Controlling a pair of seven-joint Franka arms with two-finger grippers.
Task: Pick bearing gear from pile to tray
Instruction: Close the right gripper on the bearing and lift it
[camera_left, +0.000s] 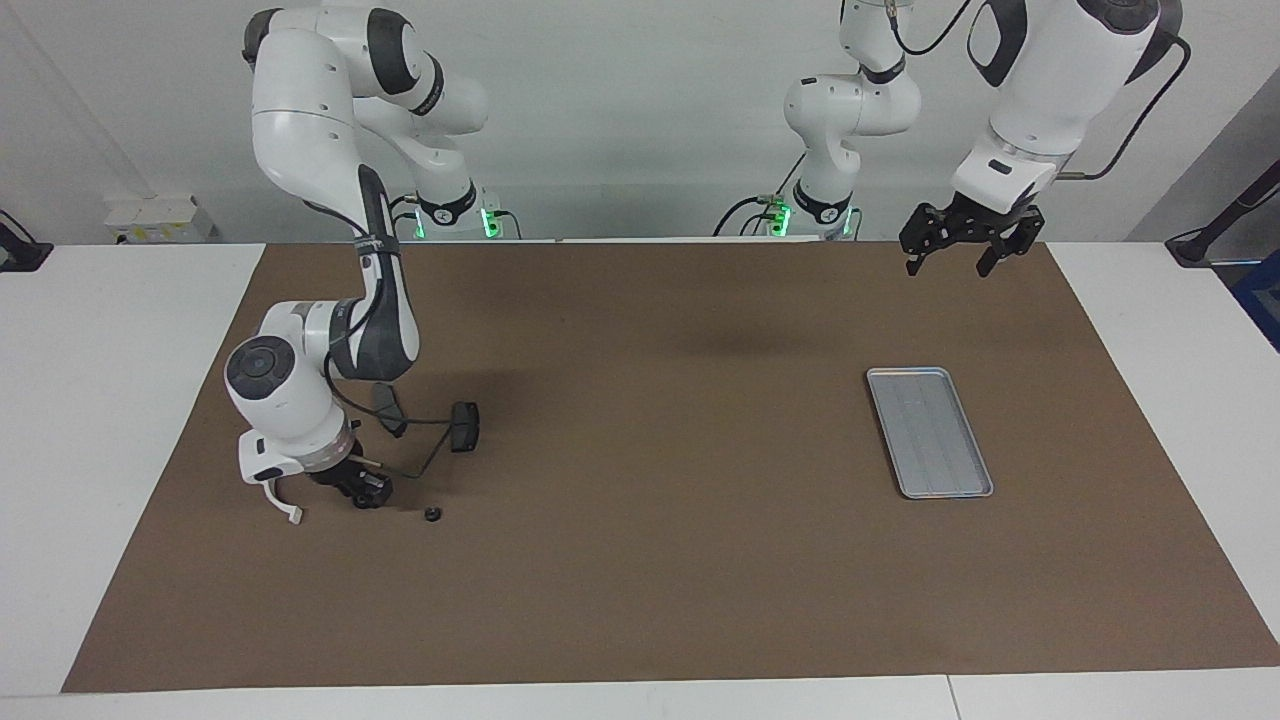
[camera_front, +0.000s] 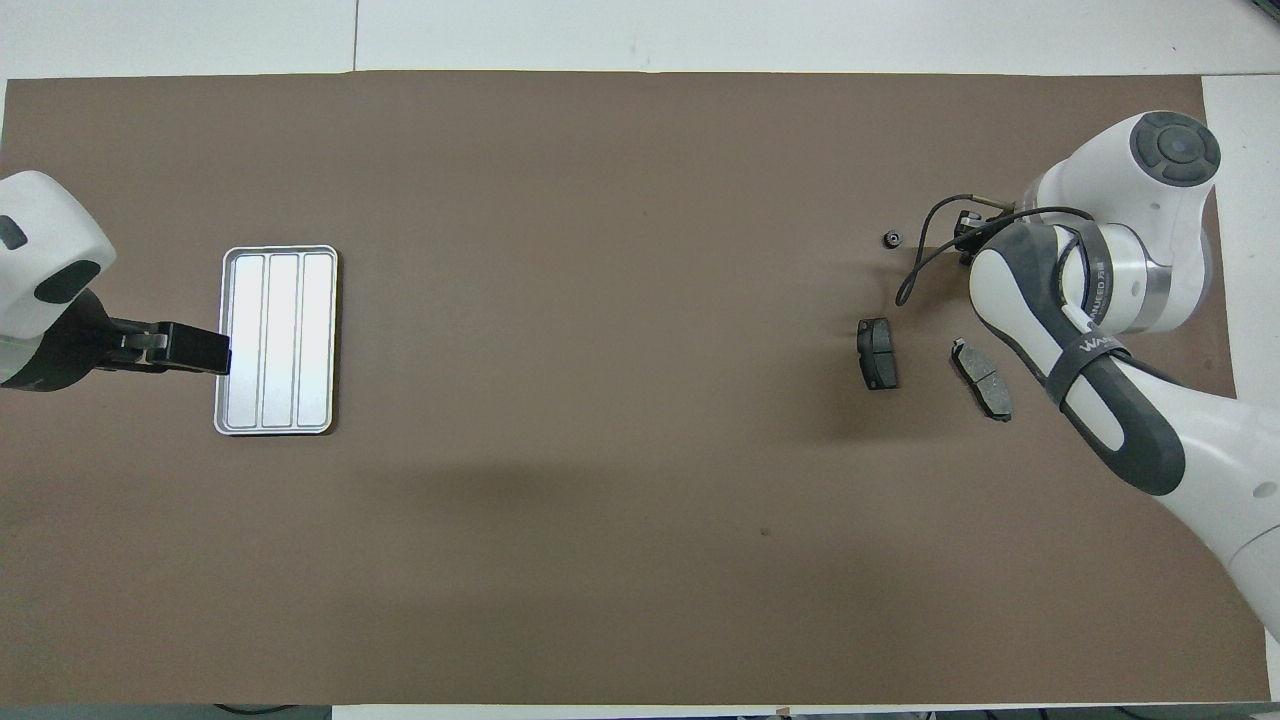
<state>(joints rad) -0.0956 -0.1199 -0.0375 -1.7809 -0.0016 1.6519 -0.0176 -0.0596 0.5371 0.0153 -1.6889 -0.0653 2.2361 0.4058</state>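
The pile lies at the right arm's end of the brown mat. It holds two dark brake pads (camera_left: 464, 426) (camera_front: 981, 379), a white plastic arc (camera_left: 283, 505) and a small black round bearing gear (camera_left: 432, 514) (camera_front: 890, 239). My right gripper (camera_left: 365, 493) (camera_front: 964, 229) is down at the mat between the arc and that gear, partly open and closing. The hand hides what, if anything, is between its tips. The silver tray (camera_left: 929, 432) (camera_front: 277, 340) lies bare at the left arm's end. My left gripper (camera_left: 958, 256) hangs open and raised over the mat there, waiting.
A thin black cable (camera_left: 425, 455) (camera_front: 915, 268) loops from the right hand over the mat beside the brake pads. The brown mat (camera_left: 650, 560) covers most of the white table. The right arm's forearm (camera_front: 1080, 370) reaches over the pile.
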